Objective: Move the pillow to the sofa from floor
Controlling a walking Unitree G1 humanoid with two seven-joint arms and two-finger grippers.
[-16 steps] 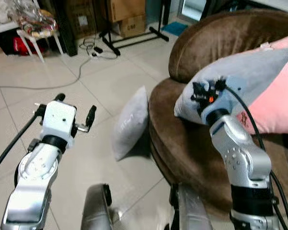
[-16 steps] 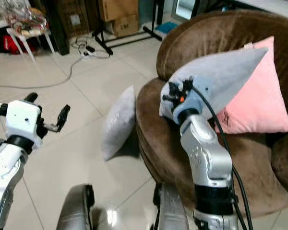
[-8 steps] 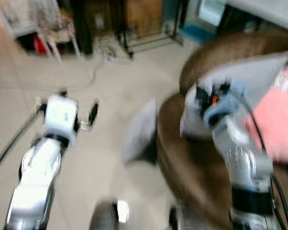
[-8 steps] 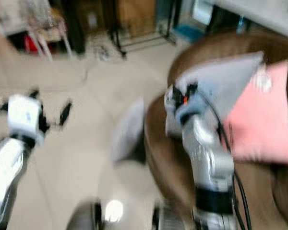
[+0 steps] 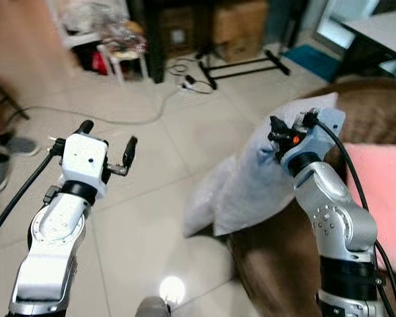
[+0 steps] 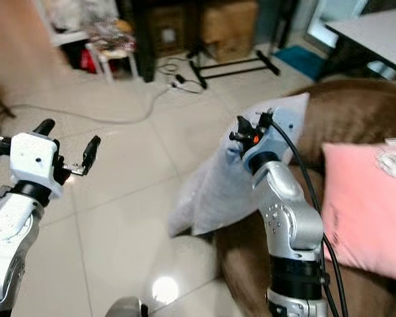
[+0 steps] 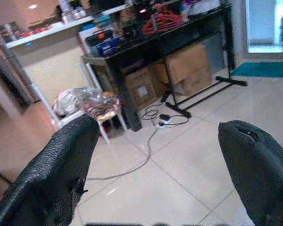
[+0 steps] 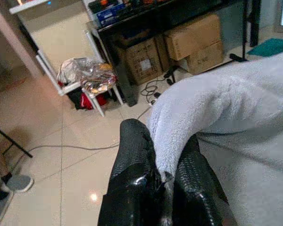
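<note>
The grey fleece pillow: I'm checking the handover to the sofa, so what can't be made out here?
- Second grey pillow: mostly hidden behind the held grey fleece pillow, eye views.
- Brown sofa seat: covered by that pillow and the right gripper.
- Pink cushion: cut off by the edge.

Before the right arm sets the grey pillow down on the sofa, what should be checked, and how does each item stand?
1. Right gripper clamped on the grey pillow: ok, its fingers pinch a fold of the fabric.
2. Pillow off the floor: ok, it hangs from the gripper beside the brown sofa.
3. Pillow over the sofa seat: not ok, most of it hangs outside the sofa's edge.
4. Landing spot free: cannot tell, a pink pillow takes part of the seat.
5. Left gripper out of the way: ok, open over bare floor.
6. Second grey pillow on the floor: not ok, it leans against the sofa.
</note>
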